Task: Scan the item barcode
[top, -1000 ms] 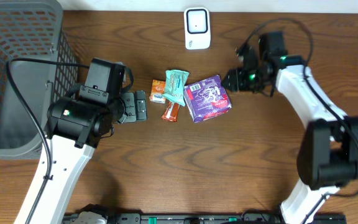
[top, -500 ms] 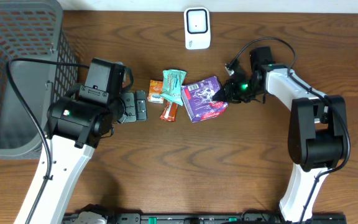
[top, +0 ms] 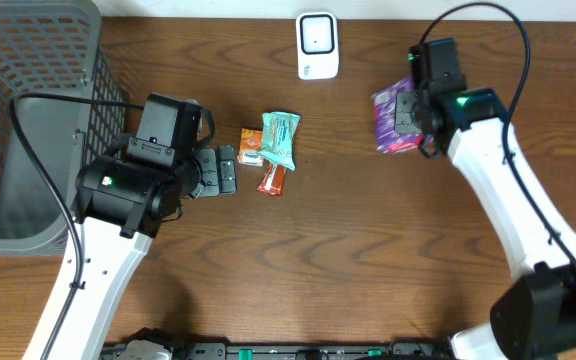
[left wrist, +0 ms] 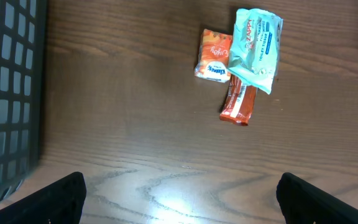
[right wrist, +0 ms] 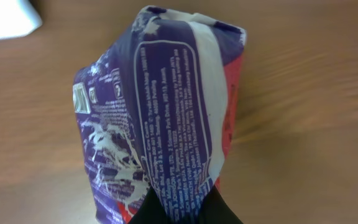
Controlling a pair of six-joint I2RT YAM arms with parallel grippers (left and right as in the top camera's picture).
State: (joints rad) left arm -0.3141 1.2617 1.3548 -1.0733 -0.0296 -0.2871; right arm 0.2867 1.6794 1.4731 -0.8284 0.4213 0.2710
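Right gripper (right wrist: 179, 210) clamps purple crinkly plastic bag (right wrist: 160, 124) by its end seam, right of white scanner (top: 317, 45); likely light, soft, slippery. Left gripper (left wrist: 182, 196) spread wide.

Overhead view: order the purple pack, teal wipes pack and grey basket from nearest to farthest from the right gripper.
1. purple pack: held in the right gripper, on the right side.
2. teal wipes pack: mid-table, off to the left of that gripper.
3. grey basket: far left edge.

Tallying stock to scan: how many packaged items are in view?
4: orange packet, teal wipes pack, red bar clustered together; purple bag in the right jaws. None seems hidden.
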